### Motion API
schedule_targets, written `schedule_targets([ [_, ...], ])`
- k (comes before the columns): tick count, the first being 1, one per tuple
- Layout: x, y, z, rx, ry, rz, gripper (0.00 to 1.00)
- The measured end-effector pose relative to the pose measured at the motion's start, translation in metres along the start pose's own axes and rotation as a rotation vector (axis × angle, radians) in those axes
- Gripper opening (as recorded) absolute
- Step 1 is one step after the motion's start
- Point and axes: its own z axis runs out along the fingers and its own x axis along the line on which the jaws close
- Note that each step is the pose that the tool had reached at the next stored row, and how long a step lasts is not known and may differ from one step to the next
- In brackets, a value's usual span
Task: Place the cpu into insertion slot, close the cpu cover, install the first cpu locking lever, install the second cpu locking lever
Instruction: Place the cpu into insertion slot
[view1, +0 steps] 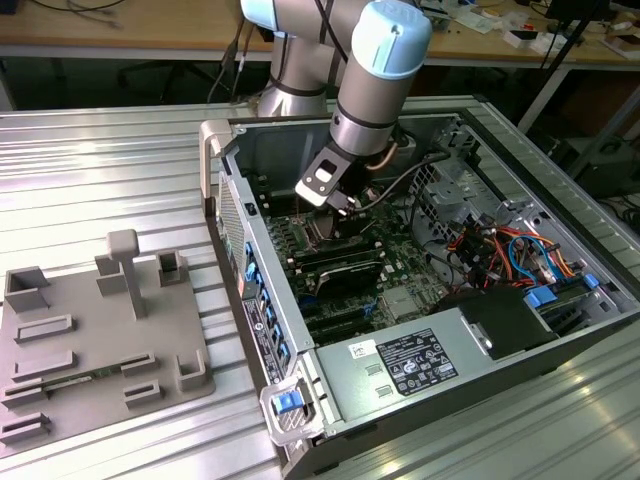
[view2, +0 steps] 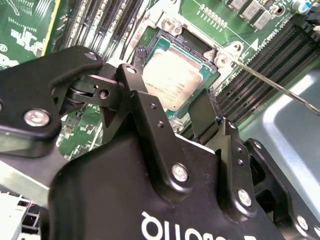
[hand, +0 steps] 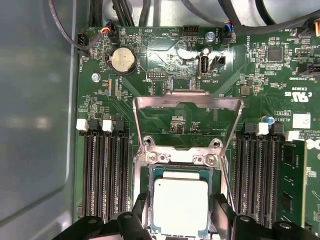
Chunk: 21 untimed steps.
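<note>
So the cpu (hand: 180, 206) is sitting flat in the socket (hand: 150, 175), silvery top facing up, and it looks square to the socket walls. The gripper (view2: 175, 75) hangs right above the socket with its jaws spread apart. One of the fingers (hand: 139, 207) sits on each side of the chip, and in both wrist views there's a visible gap between chip and finger, so it's let go and isn't holding anything.

The cover (hand: 187, 103) is not down yet. It's flipped up on its hinge at the far edge of the socket, and you can see green board through its square opening. A thin metal lever (view2: 270, 83) pokes out at an angle from one socket corner, unlatched. Black memory slots (hand: 102, 175) run along both sides of the socket.

In the exterior view the arm (view1: 375, 90) reaches down into the open case (view1: 225, 190), right over the socket.
</note>
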Motion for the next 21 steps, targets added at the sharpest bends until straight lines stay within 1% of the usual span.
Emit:
schedule_targets([
  [1, 0.0001, 0.0001, -0.0033, 0.0002, 0.0, 0.0, 0.63],
  [3, 0.0002, 0.0002, -0.008, 0.0007, -0.0001, 0.0, 0.63],
  [4, 0.0004, 0.0003, -0.0126, 0.0014, -0.0002, 0.0, 0.62],
  [5, 0.0005, 0.0004, -0.0141, 0.0017, -0.0007, 0.0, 0.55],
  [8, 0.0005, 0.0004, -0.0141, 0.0018, -0.0019, 0.0, 0.36],
  [15, -0.0007, 0.0004, -0.0141, 0.0018, -0.0031, 0.0, 0.36],
  [18, -0.0009, 0.0004, -0.0137, 0.002, -0.006, 0.0, 0.36],
  [19, -0.0009, 0.0004, -0.0135, 0.0019, -0.0065, 0.0, 0.37],
  [20, -0.0009, 0.0003, -0.0132, 0.0019, -0.0067, 0.0, 0.43],
  [21, -0.0009, 0.0004, -0.0129, 0.0019, -0.0066, 0.0, 0.43],
])
